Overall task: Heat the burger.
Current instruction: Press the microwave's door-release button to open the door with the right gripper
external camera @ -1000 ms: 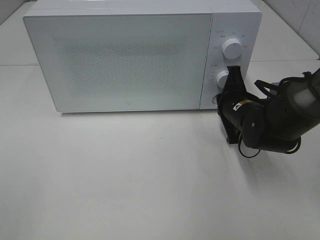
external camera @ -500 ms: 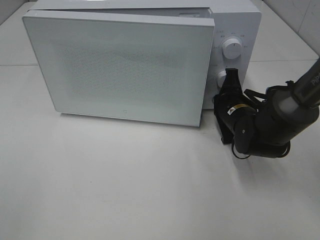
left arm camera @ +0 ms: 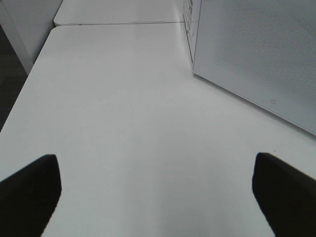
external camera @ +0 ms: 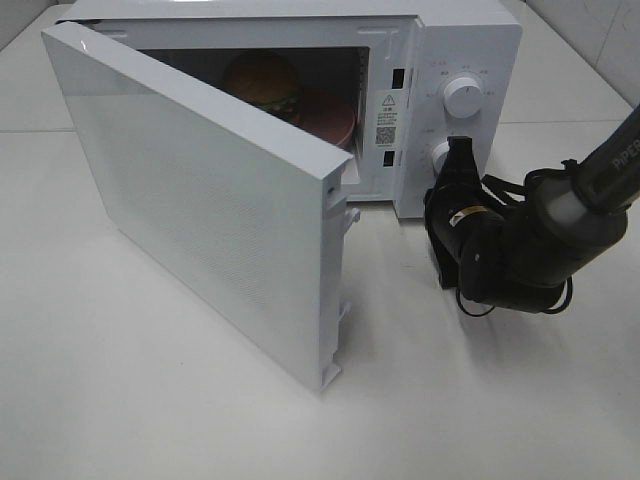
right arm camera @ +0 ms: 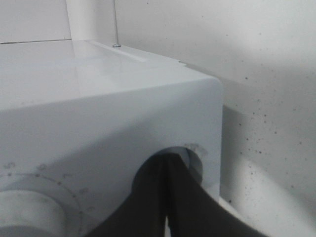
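Burger [external camera: 265, 82] sits deep inside the microwave [external camera: 470, 30], resting on a pink plate [external camera: 335, 125] that is wider than it is. The microwave's door [external camera: 200, 210] stands wide open, hinged on the microwave's left side and angled out over the worktop [external camera: 150, 400].

On the microwave's control panel there are two knobs. The right pincer [external camera: 458, 152] is at the door-release button, below the lower knob [external camera: 441, 155]. Its fingers are pressed together with nothing between them. The right wrist view shows their tips at a round recess in the panel, but whether they touch it cannot be told.

The left pincer [left arm camera: 157, 190] hangs over bare worktop in front of the microwave, near the outer face of the door. It is spread wide and holds nothing.

Since the food is already inside, the step in hand appears to concern the door and the controls rather than carrying. Whether heating has run cannot be read from the dials. If it has not, the door, still swinging further open, must later be swung fully shut, most easily with the free left arm. The closed right pincer must then open to grip and turn a knob.
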